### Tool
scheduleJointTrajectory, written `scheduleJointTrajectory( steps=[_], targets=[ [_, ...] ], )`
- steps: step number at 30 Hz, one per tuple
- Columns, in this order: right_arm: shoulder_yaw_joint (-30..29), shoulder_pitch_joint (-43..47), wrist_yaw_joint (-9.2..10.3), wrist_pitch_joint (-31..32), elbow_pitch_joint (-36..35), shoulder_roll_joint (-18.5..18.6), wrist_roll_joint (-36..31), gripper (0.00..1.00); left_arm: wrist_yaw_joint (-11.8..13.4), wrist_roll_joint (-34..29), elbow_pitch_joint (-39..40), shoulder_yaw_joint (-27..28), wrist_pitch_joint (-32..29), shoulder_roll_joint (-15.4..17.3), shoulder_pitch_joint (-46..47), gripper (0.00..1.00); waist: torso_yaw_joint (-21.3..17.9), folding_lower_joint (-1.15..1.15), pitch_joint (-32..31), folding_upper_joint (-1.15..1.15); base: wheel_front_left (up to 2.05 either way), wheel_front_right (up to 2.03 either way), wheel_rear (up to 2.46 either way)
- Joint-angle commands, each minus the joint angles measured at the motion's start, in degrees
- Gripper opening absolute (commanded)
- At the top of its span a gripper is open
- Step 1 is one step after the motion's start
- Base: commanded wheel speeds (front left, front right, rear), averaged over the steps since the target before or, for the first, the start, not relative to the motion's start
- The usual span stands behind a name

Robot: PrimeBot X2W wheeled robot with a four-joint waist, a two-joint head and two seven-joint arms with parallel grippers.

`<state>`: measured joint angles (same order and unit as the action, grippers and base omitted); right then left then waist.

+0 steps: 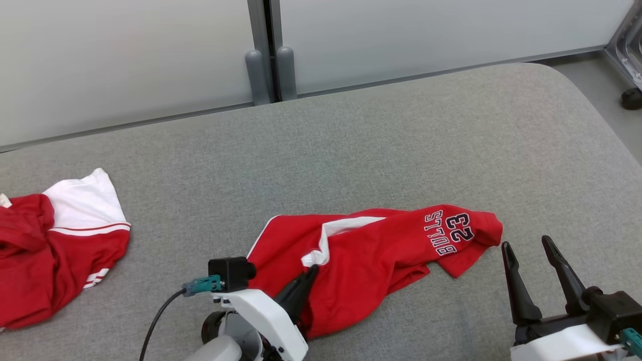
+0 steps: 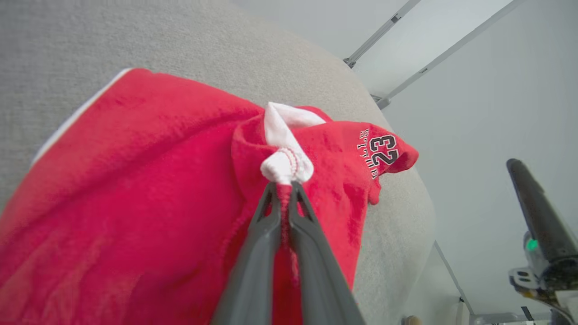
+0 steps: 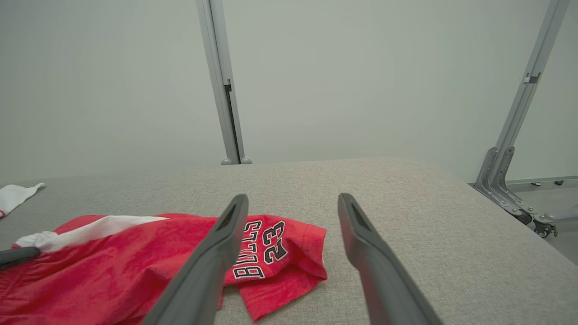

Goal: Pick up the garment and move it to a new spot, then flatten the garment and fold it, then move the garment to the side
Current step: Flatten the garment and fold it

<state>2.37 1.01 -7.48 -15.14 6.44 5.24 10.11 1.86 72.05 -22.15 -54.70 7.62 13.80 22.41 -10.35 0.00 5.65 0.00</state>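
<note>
The red garment [image 1: 381,250] lies on the grey padded table [image 1: 351,150], close to its near edge and about in the middle of it. Its long axis runs along this edge. The end with the print "BULLS 23" points to the right and a little toward the far edge.

The left gripper [image 1: 311,271] is closed on a white and red fold of the garment.

The right gripper [image 1: 526,243] is wide open and holds nothing, near the printed end.

Another red and white garment [image 1: 60,250] lies at the left edge.

Head camera looks down at the grey surface [image 1: 401,140]; both low wrist cameras share the red garment [image 1: 381,250].
</note>
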Motion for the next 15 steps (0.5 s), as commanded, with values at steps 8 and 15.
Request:
scheduleJointTrajectory(
  steps=[8, 15],
  targets=[
    [-1.0, 2.7, -0.03, 0.0, 0.2, 0.5, 0.0, 1.00, -2.8, 1.3, 16.1, -4.2, -3.0, 6.2, -8.7, 0.00, 1.9, 0.00, -3.7, 0.00, 0.00, 0.00, 0.00],
    [-0.5, 3.2, -0.03, 0.0, 0.3, 0.5, 0.2, 1.00, -0.7, 0.4, 18.3, -8.6, -5.6, 9.9, -14.4, 1.00, 3.7, 0.00, -4.6, 0.00, 0.00, 0.00, 0.00]
  ],
)
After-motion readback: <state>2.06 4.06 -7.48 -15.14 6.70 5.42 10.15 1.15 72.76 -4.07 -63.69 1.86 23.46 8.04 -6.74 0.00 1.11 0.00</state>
